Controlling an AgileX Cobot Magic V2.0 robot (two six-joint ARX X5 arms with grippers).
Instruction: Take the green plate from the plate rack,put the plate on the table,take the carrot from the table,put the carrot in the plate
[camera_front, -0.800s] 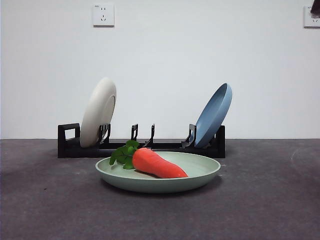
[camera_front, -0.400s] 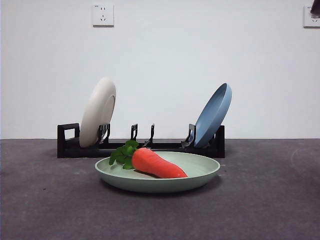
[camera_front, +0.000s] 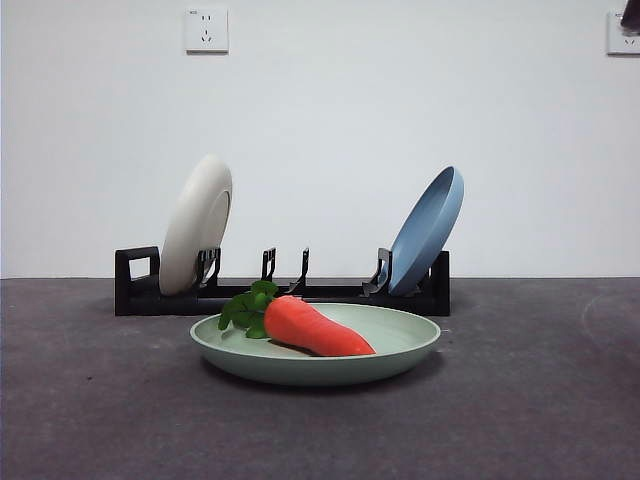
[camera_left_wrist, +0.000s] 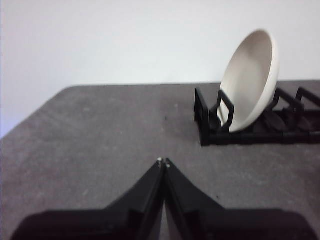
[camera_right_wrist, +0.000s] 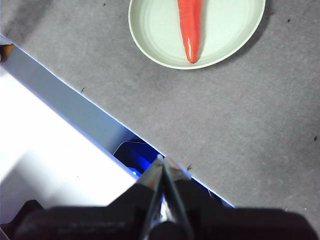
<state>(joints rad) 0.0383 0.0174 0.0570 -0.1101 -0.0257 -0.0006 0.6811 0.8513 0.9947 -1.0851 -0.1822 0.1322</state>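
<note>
The green plate (camera_front: 400, 350) lies flat on the table (camera_front: 540, 400) in front of the plate rack (camera_front: 330, 293). The carrot (camera_front: 315, 326) lies in the plate, its leaves toward the left. In the right wrist view the plate (camera_right_wrist: 225, 35) and carrot (camera_right_wrist: 190, 27) lie well ahead of my right gripper (camera_right_wrist: 163, 161), which is shut and empty, high over the table's edge. My left gripper (camera_left_wrist: 163, 162) is shut and empty above bare table (camera_left_wrist: 100, 130), away from the rack's loop end (camera_left_wrist: 210, 117). A black tip (camera_front: 631, 12) shows at the front view's top right corner.
A cream-white plate (camera_front: 197, 224) leans in the rack's left end; it also shows in the left wrist view (camera_left_wrist: 250, 80). A blue plate (camera_front: 428, 230) leans at the right end. The table's edge (camera_right_wrist: 100, 105) and a white surface (camera_right_wrist: 45, 155) beyond it show under my right gripper.
</note>
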